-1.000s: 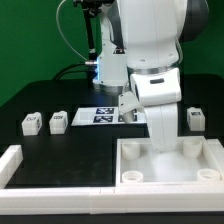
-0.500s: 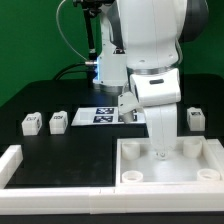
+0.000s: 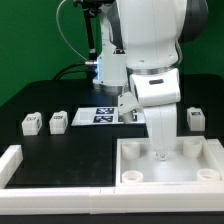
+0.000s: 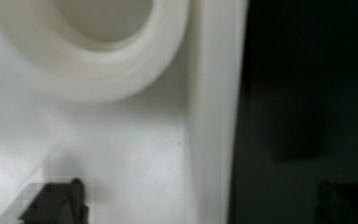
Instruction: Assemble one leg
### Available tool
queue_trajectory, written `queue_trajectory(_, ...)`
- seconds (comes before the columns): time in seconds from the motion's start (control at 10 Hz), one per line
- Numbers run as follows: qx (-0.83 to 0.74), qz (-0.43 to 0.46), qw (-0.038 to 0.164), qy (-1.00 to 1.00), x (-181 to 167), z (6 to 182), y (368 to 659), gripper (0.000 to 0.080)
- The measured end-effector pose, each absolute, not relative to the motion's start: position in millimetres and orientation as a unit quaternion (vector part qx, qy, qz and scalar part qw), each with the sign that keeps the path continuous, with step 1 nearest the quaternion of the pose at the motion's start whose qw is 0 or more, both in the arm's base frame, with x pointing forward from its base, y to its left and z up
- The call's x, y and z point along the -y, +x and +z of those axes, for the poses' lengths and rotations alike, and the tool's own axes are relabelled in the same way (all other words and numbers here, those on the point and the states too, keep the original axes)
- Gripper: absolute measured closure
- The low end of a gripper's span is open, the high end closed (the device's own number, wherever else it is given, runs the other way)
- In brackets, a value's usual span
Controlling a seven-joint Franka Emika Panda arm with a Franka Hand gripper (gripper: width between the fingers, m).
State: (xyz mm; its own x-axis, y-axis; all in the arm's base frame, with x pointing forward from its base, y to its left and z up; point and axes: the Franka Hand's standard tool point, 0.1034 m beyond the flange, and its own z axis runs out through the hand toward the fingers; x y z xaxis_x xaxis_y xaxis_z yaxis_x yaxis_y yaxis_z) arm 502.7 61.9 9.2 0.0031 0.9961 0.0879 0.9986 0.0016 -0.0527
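the robot's glossy white rounded arm (image 3: 150, 35) is built of bulbous plastic shells, split by a silver ring-shaped band (image 3: 150, 70) above the wrist. below it is a narrower white boxy hand housing (image 3: 160, 120) with a small grey-and-black block (image 3: 127, 104) on its side. a thin pale grey cable (image 3: 62, 35) arcs beside the upper links. in the wrist view the gripper (image 4: 199, 205) shows two fingertips (image 4: 55, 203) as dark, blurred, blocky stubs.

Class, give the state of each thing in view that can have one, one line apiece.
gripper: open, low over the tray-like piece, holding nothing.
tray-like piece: flat on the table, rims up.
leg at the exterior view's far left: loose on the table.
leg beside it: loose, untouched.
leg at the exterior view's right: loose, untouched.
marker board: lying flat.
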Motion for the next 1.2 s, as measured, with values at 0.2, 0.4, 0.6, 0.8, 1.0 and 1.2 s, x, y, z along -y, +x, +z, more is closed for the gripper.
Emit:
queue_trajectory(0.2, 0.662, -0.010, 0.040, -0.749, -68, 34.9, 494, 0.0151)
queue_trajectory(0.4, 0.617, -0.005, 0.038, -0.786, -91, 50.3, 475, 0.0151)
queue_trajectory(0.6, 0.505, -0.006, 0.031, -0.862, -118, 66.4, 467, 0.0151)
queue_trajectory(0.8, 0.429, -0.014, 0.029, -0.903, -138, 80.1, 471, 0.0151)
queue_trajectory(1.0, 0.307, -0.009, 0.036, -0.951, -140, 78.5, 470, 0.0151)
queue_trajectory(1.2, 0.182, -0.007, 0.041, -0.982, -153, 70.1, 454, 0.0151)
